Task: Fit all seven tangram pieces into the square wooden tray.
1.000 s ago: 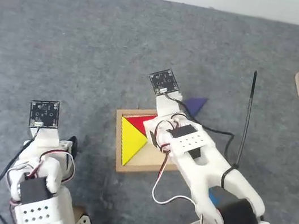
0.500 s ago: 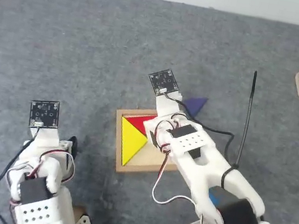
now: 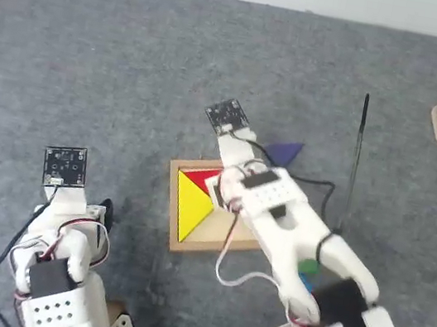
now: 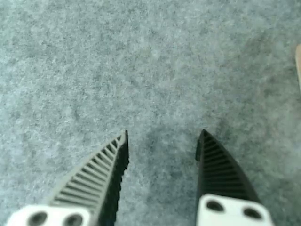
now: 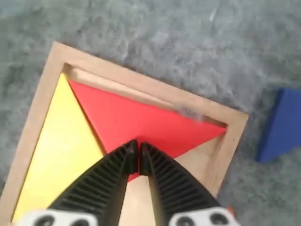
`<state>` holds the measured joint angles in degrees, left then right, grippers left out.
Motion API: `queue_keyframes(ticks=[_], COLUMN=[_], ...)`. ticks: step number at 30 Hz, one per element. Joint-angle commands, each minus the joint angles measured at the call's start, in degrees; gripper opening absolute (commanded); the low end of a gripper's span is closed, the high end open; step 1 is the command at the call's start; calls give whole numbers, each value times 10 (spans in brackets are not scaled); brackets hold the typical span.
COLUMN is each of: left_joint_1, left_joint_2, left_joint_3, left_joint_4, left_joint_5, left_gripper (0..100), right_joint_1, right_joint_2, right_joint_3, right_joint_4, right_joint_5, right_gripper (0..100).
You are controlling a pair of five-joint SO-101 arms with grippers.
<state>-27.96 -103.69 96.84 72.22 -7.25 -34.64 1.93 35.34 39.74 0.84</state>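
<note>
Just beneath the right gripper (image 5: 138, 144), closed and empty, lies the red triangle (image 5: 141, 117); the left gripper (image 4: 164, 134) gapes over carpet (image 4: 141, 56).

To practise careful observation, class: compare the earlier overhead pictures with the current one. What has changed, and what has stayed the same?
The right arm swung slightly to its left, carrying its shut right tool along above the red triangle. No piece was visibly taken or let go. The left tool, the tray, the yellow triangle and the purple piece stayed put.
</note>
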Motion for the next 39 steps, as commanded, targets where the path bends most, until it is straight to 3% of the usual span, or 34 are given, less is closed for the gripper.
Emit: queue_keyframes(ticks=[1,13,29,35,39], left_joint_1=[4,4,4,4,4], left_joint_2=[-7,-7,-7,-7,-7], left_joint_3=[-3,-3,-3,-3,-3], left_joint_4=[2,2,2,2,2], left_joint_5=[5,5,5,5,5], left_gripper=[225,225,225,225,225], right_joint_1=[1,-29,-8,87,160], right_joint_2=[51,117,-131,-153,-145], right_joint_3=[-83,-172,-171,-166,-140], right_joint_4=[48,51,213,261,318], right_joint_5=[9,7,9,10,87], right_gripper=[6,6,9,9,9])
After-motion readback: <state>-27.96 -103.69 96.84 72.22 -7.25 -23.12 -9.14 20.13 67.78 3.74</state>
